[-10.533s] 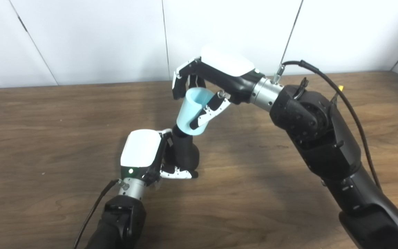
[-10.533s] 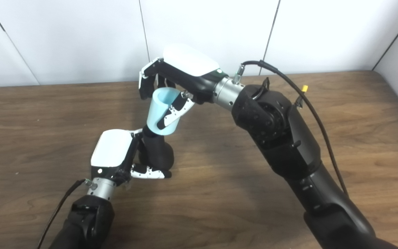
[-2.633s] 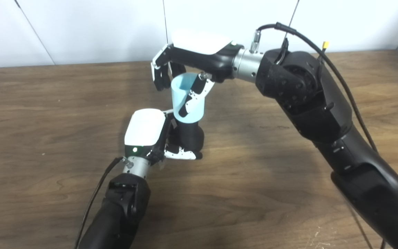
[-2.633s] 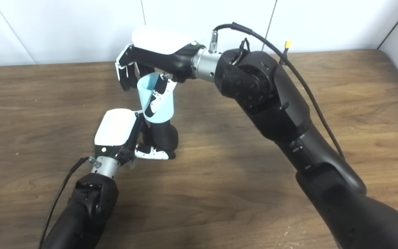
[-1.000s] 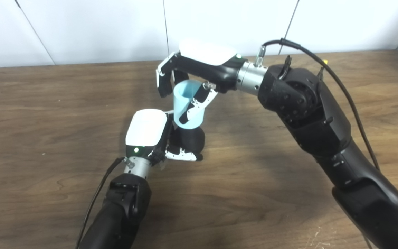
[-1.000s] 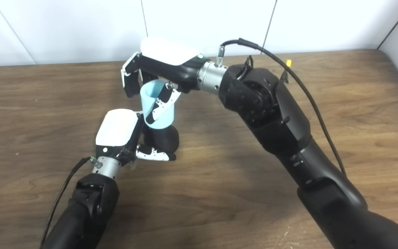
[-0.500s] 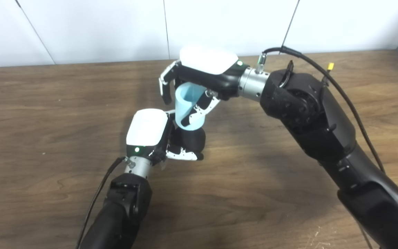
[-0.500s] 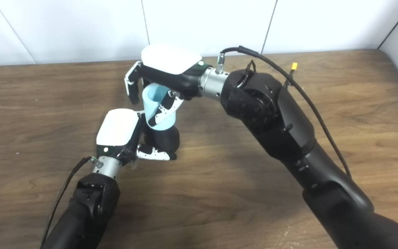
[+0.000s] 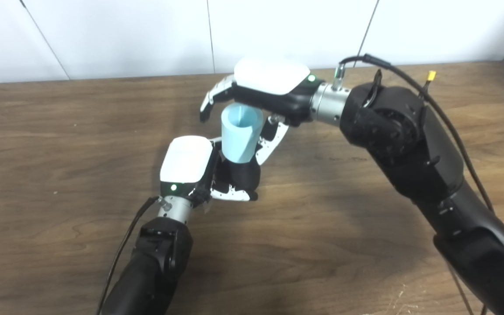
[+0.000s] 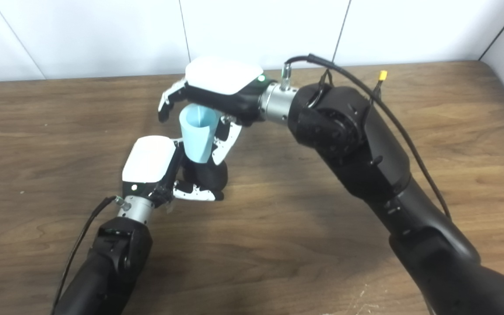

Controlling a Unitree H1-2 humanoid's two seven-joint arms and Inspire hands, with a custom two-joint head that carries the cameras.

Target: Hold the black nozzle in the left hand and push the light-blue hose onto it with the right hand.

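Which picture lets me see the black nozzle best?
The left eye view: the black nozzle shows a little more between the blue hose and the left hand. The right eye view shows the same nozzle, slightly more crowded by fingers.

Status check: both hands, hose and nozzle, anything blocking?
Left robot hand shut on black nozzle. Right robot hand open, fingers spread around the hose. Light-blue hose upright, seated on nozzle. Nothing in the way.

Both head cameras look steeply down at the bench (image 9: 59, 131) from close above, side by side, sharing nearly the whole scene.
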